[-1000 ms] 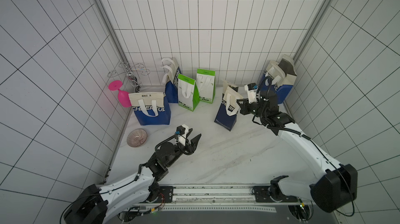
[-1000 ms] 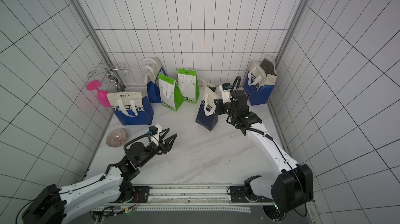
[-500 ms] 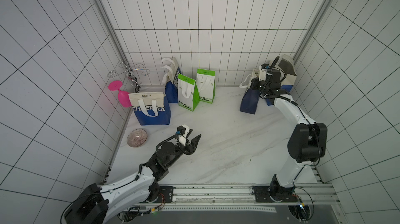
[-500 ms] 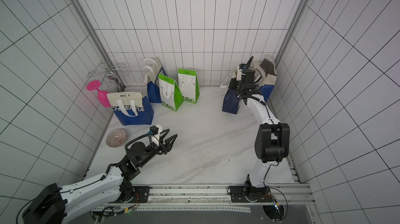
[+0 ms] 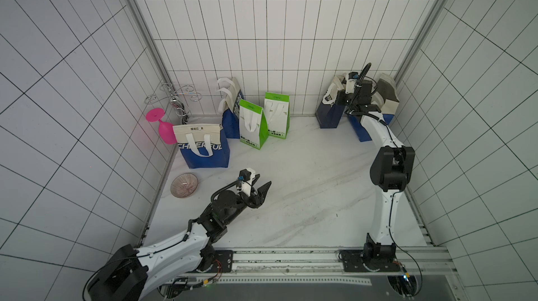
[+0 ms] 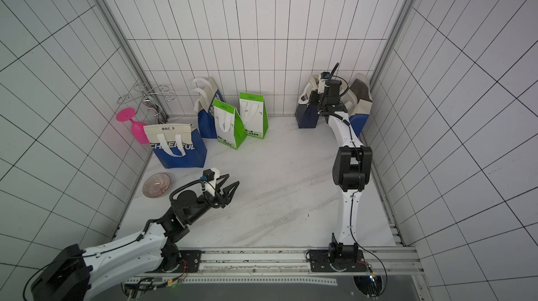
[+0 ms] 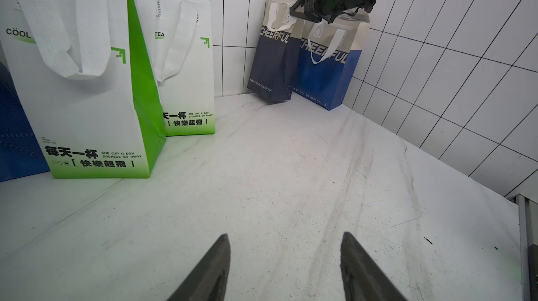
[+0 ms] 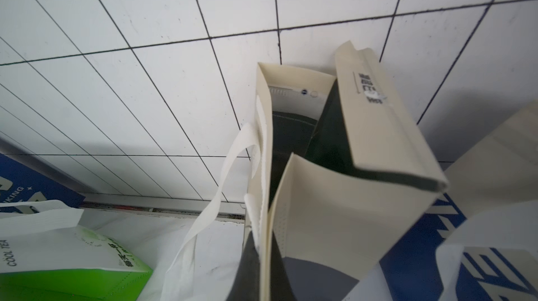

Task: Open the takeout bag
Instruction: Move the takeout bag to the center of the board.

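The takeout bag is dark navy with a cream top and white handles. It stands by the back wall at the far right and also shows in the left wrist view. My right gripper is shut on its cream top edge. In the right wrist view the gripper pinches one cream wall, and the bag's mouth gapes with a dark inside. My left gripper hangs open over the table's front left, holding nothing.
A brighter blue bag stands right beside the navy one in the corner. Two green-and-white bags, a wide blue CHEERFUL bag and another blue bag line the back left. A pink glass, wire rack and bowl sit along the left wall.
My right arm carried the navy bag from the middle of the table to the back right corner, beside the blue bag. The left arm has stayed still.
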You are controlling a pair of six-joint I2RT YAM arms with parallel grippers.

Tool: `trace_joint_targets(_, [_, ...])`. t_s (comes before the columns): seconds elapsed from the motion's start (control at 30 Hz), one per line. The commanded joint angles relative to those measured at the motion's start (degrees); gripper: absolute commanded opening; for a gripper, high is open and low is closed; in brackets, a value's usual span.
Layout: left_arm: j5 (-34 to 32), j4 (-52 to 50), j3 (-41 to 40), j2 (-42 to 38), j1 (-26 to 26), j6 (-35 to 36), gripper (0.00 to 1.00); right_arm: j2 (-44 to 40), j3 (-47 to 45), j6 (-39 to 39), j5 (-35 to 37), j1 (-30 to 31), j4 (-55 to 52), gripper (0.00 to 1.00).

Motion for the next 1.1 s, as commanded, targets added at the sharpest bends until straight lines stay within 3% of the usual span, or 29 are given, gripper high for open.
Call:
trace_joint_targets(0.0, [0.75, 0.70, 0.11, 0.54, -0.08, -0.30, 0.62, 0.86, 10.83, -2.70, 0.65, -0.80, 2.97, 0.00])
trace_joint_targets(0.7, [1.50, 1.04, 0.60, 2.06, -0.07, -0.41, 0.61, -1.16, 5.58, -8.08, 5.02, -4.34, 8.57, 0.00])
trace_joint_targets(0.87, [1.49, 1.04, 0.63, 2.06, -0.10, -0.29, 0.62, -3.03, 0.13, -7.74, 8.89, -4.31, 12.32, 0.00])
trace_joint_targets(0.97, [1.58, 1.05, 0.62, 2.06, -0.11, -0.38, 0.61, -4.74, -3.91, -8.21, 6.49, -4.31, 15.02, 0.00])
trace_joint_targets(1.07, [1.70, 1.06, 0.77, 2.19, -0.08, -0.39, 0.62, -7.11, -8.58, -6.32, 1.80, -4.31, 17.95, 0.36])
